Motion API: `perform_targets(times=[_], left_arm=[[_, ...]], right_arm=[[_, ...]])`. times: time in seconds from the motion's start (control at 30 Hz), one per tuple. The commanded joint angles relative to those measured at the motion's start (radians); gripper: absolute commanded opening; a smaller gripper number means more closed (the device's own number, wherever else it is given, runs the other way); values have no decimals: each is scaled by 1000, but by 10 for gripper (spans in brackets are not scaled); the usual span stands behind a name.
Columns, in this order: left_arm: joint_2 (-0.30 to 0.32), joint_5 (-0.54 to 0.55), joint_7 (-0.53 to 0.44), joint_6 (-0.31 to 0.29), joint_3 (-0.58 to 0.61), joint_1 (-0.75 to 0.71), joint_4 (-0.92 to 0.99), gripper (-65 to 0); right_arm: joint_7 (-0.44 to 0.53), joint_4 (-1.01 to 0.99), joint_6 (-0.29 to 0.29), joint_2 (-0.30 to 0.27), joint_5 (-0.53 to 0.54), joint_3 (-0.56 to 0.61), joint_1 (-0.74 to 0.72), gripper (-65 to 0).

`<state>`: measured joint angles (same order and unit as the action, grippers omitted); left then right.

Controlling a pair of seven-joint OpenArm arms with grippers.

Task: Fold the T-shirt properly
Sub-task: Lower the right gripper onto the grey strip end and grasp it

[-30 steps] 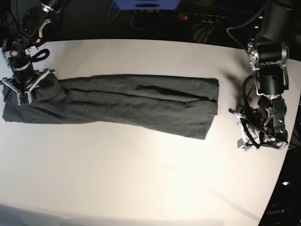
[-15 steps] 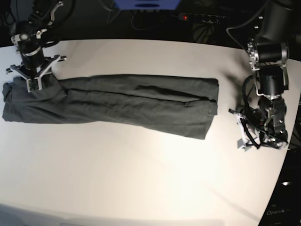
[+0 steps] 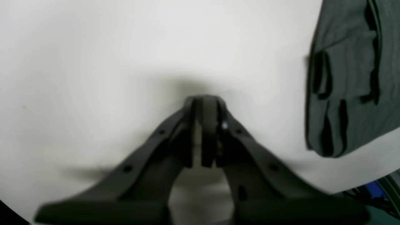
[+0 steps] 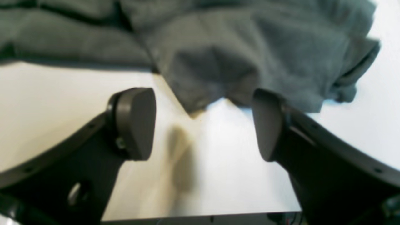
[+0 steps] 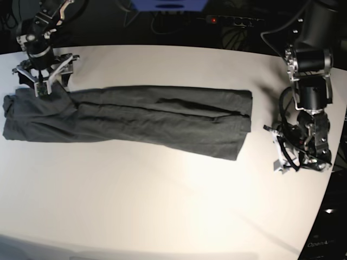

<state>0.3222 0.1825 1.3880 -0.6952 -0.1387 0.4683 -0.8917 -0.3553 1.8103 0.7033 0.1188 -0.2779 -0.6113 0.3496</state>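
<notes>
A white desk (image 5: 162, 206) is filling most of the base view, its far edge curving against a dark backdrop; light is glaring brightest across its middle; a blue object (image 5: 168, 5) is sitting beyond the far edge; a power strip (image 5: 230, 20) with a red light is lying beside it among cables.
</notes>
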Motion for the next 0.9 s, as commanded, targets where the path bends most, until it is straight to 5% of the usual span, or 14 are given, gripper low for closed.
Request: perform_targets(times=[0.0,0.6,0.87], left_arm=[[-11,22,-6,-3,6,-12,10,-609],[-11,22,-5,-3,6,-13,10,-609],[-11,22,-5,-3,6,-12,10,-609]], right_arm=[[25,12,-5,-6,13,-3,-4,-173],[31,-142,-5,-35,15,1,-42,-181],[29,-142,-5,-35,13,-3,-60,-479]])
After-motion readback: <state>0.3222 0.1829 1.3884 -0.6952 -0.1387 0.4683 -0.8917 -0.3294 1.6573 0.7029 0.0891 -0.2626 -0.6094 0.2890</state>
